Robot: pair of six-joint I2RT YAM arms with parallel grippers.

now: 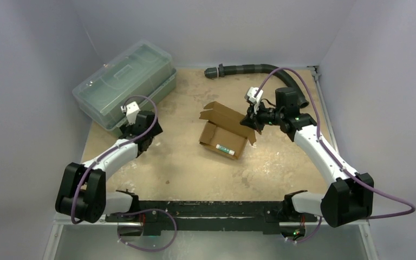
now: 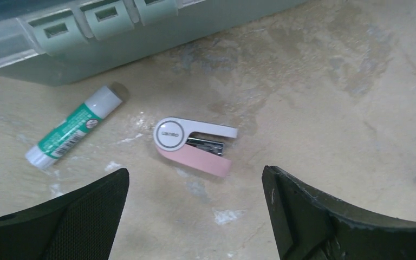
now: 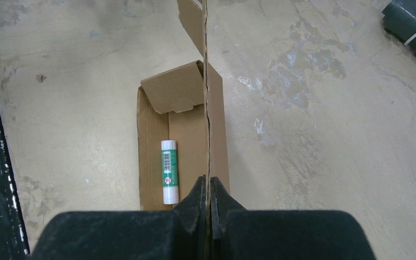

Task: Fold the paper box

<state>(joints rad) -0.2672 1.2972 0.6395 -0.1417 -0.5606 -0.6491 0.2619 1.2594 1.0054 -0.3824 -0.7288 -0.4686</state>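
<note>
The paper box (image 1: 225,132) lies in the middle of the table as a brown cardboard tray with its lid panel raised. My right gripper (image 1: 251,120) is at its right side, shut on the edge of that raised panel. In the right wrist view the panel runs edge-on from the gripper (image 3: 207,185) up across the paper box (image 3: 154,157). A green and white glue stick (image 3: 169,171) lies inside the box. My left gripper (image 1: 141,132) hovers far to the left near the plastic bin; its gripper (image 2: 195,181) is open and holds nothing.
A clear greenish lidded bin (image 1: 124,84) stands at the back left. In front of the bin (image 2: 86,32) lie a second glue stick (image 2: 73,129) and a pink and white stapler (image 2: 195,145). A black hose (image 1: 249,69) runs along the back. A black rail (image 1: 206,208) marks the near edge.
</note>
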